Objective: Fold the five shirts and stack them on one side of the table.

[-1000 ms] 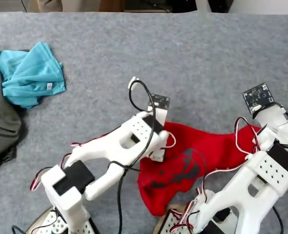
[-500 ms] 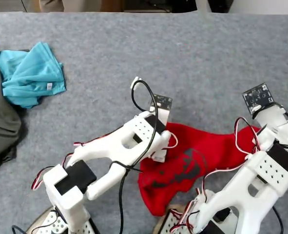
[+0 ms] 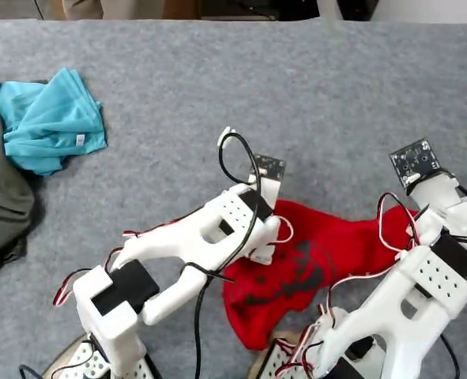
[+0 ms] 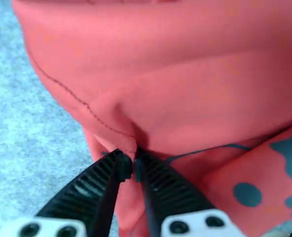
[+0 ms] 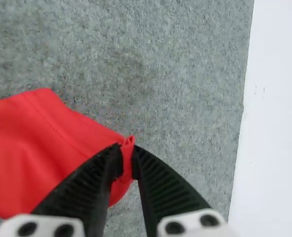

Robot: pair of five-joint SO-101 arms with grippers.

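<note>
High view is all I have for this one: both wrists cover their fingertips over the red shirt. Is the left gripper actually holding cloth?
Observer: Yes. The left gripper is shut on a pinched fold of the red shirt, next to a stitched seam.
Operator: And the right one?
Observer: The right gripper is shut on a corner of the shirt, with grey table cover beyond it.
Operator: Anything past that corner?
Observer: A white surface borders the grey cover there.
</note>
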